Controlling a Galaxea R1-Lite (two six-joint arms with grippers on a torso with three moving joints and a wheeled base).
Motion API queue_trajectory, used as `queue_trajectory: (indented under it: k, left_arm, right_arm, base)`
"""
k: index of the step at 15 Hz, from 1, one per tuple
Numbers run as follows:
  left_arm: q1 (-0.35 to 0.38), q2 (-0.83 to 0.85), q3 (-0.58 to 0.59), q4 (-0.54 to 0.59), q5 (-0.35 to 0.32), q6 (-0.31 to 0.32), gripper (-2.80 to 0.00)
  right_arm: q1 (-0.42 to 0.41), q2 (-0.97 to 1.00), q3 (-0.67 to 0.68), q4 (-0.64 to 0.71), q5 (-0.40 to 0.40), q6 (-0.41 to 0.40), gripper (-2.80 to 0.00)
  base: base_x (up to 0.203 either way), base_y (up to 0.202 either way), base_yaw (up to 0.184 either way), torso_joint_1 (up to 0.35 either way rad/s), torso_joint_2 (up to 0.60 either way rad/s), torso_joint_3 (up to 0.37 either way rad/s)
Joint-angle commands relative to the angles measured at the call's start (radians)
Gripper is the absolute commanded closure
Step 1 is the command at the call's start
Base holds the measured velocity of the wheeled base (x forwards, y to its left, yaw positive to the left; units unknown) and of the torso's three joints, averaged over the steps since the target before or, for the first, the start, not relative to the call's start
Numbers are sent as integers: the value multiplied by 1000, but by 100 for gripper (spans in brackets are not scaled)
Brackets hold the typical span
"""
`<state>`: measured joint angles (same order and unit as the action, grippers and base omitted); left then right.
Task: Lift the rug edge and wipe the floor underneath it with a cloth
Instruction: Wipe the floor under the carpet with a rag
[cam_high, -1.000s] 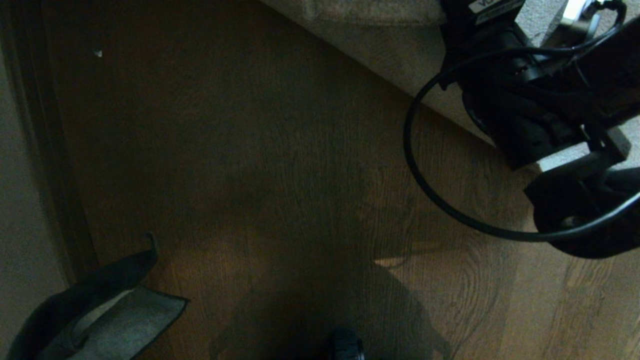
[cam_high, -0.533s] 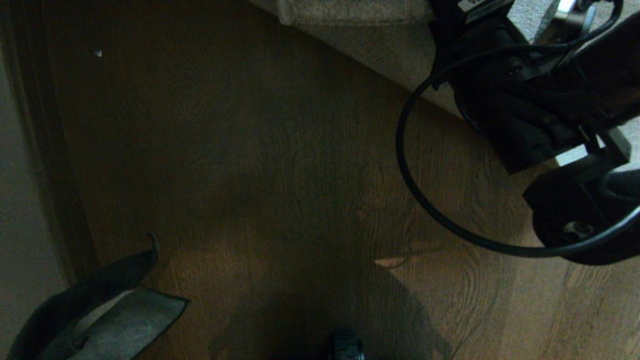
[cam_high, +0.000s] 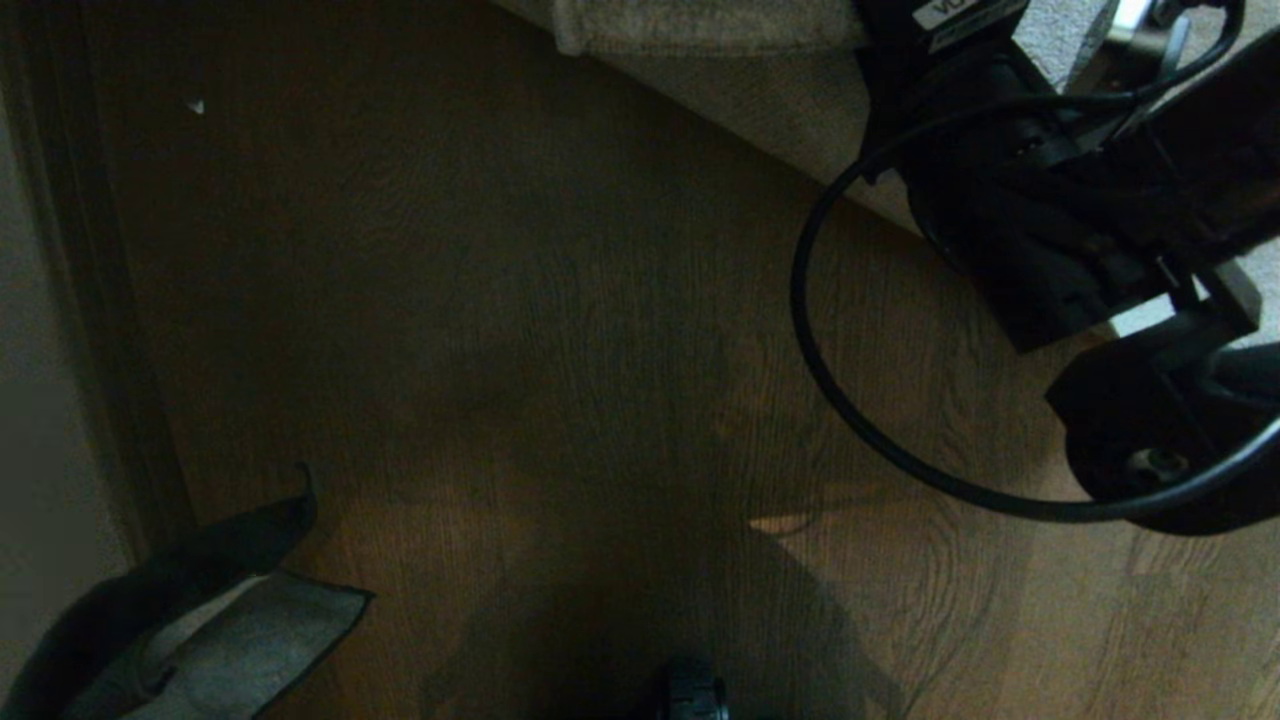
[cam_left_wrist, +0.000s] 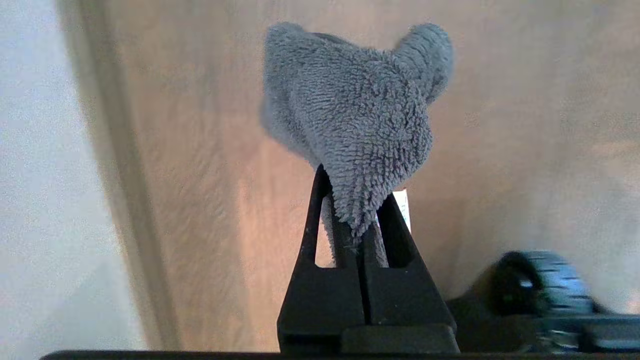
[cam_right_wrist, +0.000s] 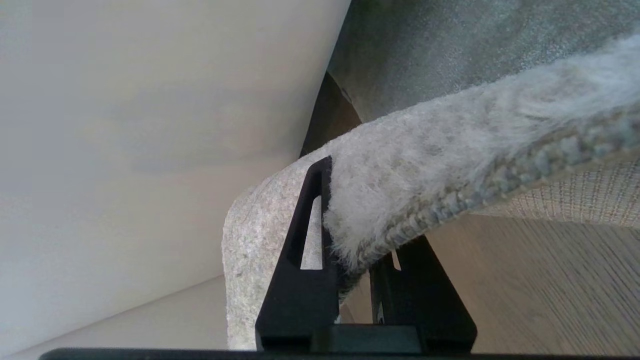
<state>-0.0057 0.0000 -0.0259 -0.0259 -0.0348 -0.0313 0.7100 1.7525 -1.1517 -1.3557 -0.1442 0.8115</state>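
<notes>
The cloth (cam_left_wrist: 350, 115), a fluffy grey rag with a white tag, is pinched in my left gripper (cam_left_wrist: 355, 187), which is shut on it above the floor (cam_left_wrist: 525, 125). In the head view the cloth (cam_high: 230, 630) hangs at the bottom left, low over the brown wood-grain floor (cam_high: 520, 350). My right gripper (cam_right_wrist: 367, 210) is shut on the rug edge (cam_right_wrist: 450, 165) and holds it raised, so the woven underside and the bare floor (cam_right_wrist: 550, 290) beneath it show. The right arm (cam_high: 1050, 200) is at the top right, over the light-grey rug (cam_high: 760, 90), whose lifted border is folded back.
A pale wall (cam_high: 40, 350) with a dark baseboard (cam_high: 100, 300) runs down the left side. A black cable loop (cam_high: 830, 380) hangs from the right arm over the floor. A base wheel (cam_high: 690, 695) shows at the bottom middle. A small white speck (cam_high: 196, 105) lies far left.
My right arm has shifted slightly left with the rug edge, and the folded-back border now reaches further left. The cloth at the bottom left has barely moved.
</notes>
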Motion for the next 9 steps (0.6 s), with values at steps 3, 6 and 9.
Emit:
queue_trajectory:
  k: [3, 6, 9]
  left_arm:
    - [0, 3, -57, 7, -49, -1, 0]
    - [-1, 88, -93, 2, -65, -1, 0]
    - [-4, 235, -138, -41, -94, -4, 0]
  right_arm:
    - [6, 7, 0, -9, -2, 2, 0]
    - [8, 17, 0, -13, 0, -30, 0]
    - [9, 29, -5, -11, -3, -32, 0]
  base:
    - [0, 0, 0, 0, 0, 0]
    - [0, 0, 0, 0, 0, 0]
    - [0, 0, 0, 0, 0, 0]
